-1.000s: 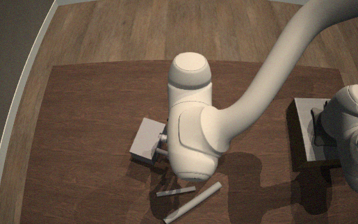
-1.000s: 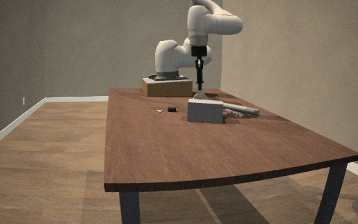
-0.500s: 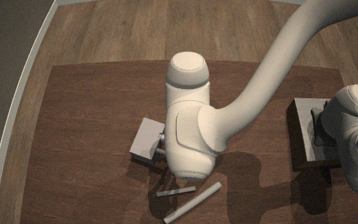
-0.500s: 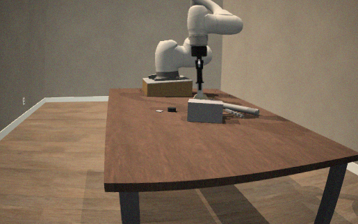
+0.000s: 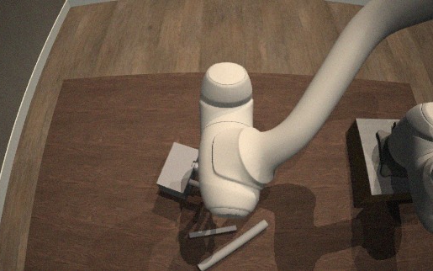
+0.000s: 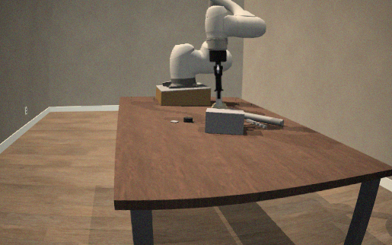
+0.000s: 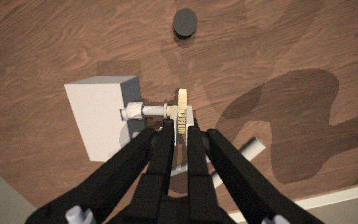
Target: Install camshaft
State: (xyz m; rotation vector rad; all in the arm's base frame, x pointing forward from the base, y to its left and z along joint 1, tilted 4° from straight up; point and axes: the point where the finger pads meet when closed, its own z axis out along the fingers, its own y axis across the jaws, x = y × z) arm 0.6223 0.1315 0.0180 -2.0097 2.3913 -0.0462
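Case: grey engine case stands upright on table, left side of wrist view; a light collar and shaft stick out of its front face.
Camshaft: camshaft lies level betw. case and gripper, shaft end at the front bearing; how deep it sits, can't tell.
Big gear: yellow big gear edge-on, just right of shaft, apart from case face.
Gripper: gripper points down, black fingers nearly together, pinching camshaft at the gear.
Disc: dark disc on table, well apart, beyond the gear.
Rods: pale cylinder & thin grey bar lie near case in top view.
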